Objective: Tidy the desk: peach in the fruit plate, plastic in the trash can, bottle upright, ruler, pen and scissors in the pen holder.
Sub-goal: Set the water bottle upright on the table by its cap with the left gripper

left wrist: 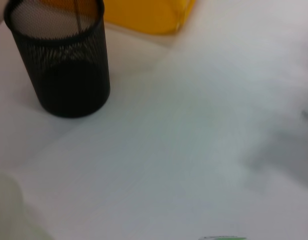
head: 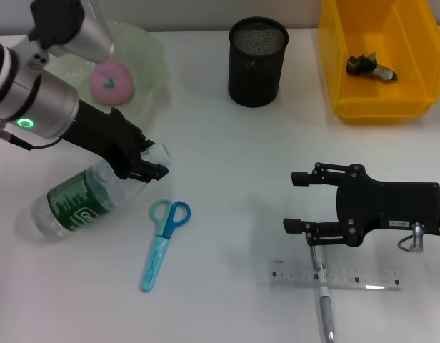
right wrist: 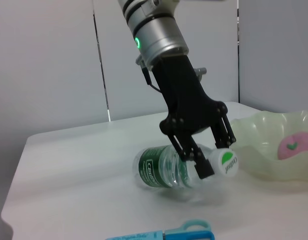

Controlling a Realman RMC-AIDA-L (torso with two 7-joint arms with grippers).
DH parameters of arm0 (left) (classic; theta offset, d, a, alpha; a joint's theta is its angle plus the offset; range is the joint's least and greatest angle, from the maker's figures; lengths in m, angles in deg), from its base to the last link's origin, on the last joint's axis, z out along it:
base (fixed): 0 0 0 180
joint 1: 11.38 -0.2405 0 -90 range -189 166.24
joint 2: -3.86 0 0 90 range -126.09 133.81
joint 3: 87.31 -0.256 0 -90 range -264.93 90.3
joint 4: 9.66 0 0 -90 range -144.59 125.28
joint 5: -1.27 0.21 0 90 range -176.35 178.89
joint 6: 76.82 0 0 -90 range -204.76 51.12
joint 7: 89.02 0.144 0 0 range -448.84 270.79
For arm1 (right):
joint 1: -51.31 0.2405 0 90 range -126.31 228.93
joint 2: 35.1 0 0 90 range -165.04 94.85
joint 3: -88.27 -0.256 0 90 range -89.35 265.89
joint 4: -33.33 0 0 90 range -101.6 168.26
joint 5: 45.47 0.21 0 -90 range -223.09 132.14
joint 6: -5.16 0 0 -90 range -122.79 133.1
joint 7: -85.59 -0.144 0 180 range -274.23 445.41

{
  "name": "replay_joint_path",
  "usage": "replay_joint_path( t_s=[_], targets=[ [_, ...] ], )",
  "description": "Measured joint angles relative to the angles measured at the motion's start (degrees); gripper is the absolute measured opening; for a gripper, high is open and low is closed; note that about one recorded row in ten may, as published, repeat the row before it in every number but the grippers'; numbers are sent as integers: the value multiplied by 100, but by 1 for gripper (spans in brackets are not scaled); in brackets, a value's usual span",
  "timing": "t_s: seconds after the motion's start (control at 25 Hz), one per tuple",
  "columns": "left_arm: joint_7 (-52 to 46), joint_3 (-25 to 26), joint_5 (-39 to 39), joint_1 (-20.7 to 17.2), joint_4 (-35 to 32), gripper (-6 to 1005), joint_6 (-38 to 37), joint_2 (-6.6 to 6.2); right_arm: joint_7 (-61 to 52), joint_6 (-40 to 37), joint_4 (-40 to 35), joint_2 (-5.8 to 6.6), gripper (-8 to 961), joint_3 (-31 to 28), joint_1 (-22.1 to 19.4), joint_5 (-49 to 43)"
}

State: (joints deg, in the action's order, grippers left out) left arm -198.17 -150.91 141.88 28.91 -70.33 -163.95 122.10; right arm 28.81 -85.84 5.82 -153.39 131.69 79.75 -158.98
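Left gripper (head: 150, 163) pinching tilted bottle (head: 77, 198) neck; scissors (head: 163, 241) just right. Right gripper (head: 297, 201) spread above ruler (head: 336, 274), pen (head: 324, 304).

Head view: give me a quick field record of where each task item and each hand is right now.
peach: in fruit plate
plastic: in yellow bin
bottle: lying on its side, neck between the left hand's fingers
left hand: at bottle neck
scissors: flat on desk
ruler: flat, pen crossing it
right hand: open, above ruler
pen holder: upright
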Motion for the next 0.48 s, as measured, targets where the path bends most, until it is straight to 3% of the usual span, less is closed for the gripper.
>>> replay_joint_path(
  t_s=[0.48],
  targets=[
    [412, 664, -585, -279, -225, 445, -205, -13, 0, 5, -1, -6, 791, -2, -16, 5]
  ],
)
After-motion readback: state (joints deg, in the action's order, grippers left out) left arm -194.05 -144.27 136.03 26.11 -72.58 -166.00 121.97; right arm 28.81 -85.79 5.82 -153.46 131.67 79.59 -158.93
